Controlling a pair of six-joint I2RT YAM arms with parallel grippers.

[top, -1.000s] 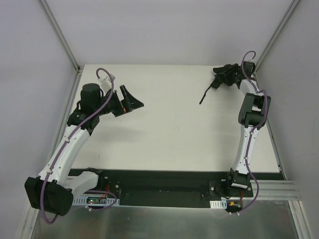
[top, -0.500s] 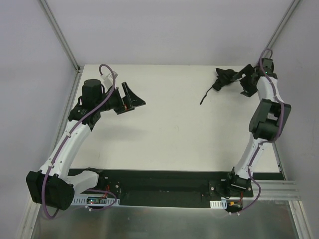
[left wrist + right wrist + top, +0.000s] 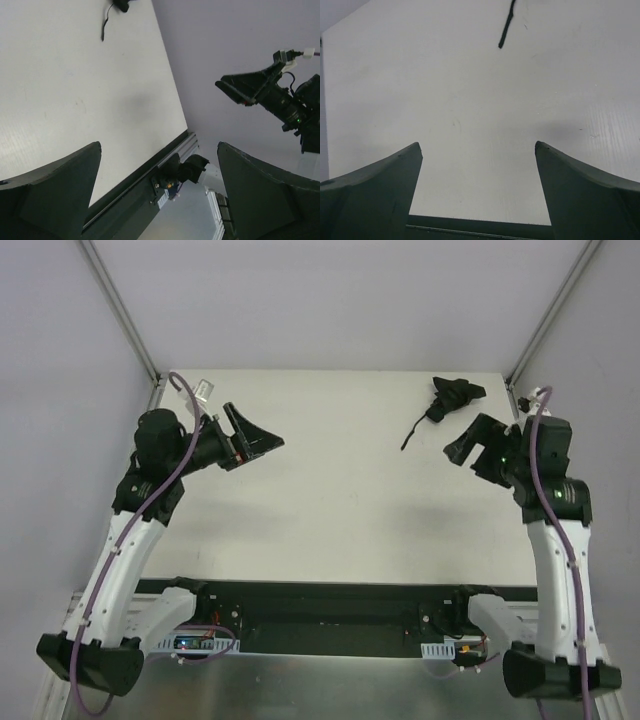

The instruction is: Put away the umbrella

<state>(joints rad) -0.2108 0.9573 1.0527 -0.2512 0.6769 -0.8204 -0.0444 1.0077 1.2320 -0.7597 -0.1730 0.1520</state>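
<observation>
Currently the umbrella [image 3: 452, 393] lies at the far right corner of the table [image 3: 340, 490]. The left tool [image 3: 258, 440] and right tool [image 3: 466, 440] both stand wide apart, empty. The umbrella is probably light with soft fabric; grasp the bunched body, not the trailing cord.

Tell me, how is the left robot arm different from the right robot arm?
The white left arm reaches over the left side of the white table, jaws pointing right, far from the small black crumpled umbrella. The white right arm stands by the right edge, jaws pointing left, close to that umbrella. Both have jaws wide open and empty.
</observation>
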